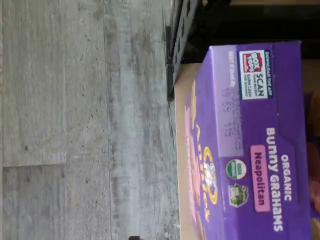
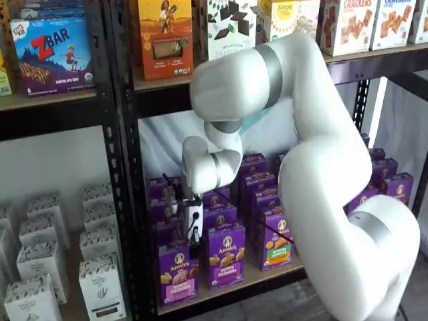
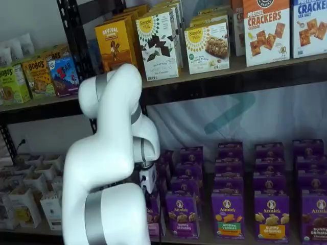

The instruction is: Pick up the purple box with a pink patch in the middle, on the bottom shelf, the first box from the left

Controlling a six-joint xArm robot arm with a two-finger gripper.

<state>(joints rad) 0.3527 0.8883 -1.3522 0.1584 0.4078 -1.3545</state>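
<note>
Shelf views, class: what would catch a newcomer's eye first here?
The big white robot arm fills the foreground in both shelf views, bent down toward the bottom shelf. There stand rows of purple Annie's boxes; the gripper hangs just above the purple box with a pink patch at the front left.

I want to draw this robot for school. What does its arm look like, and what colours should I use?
The arm is glossy white, made of fat rounded tubes with grey bands at the joints. It ends in a small white gripper body with a thin black cable running beside it. Its black fingers can't be made out clearly.
</note>
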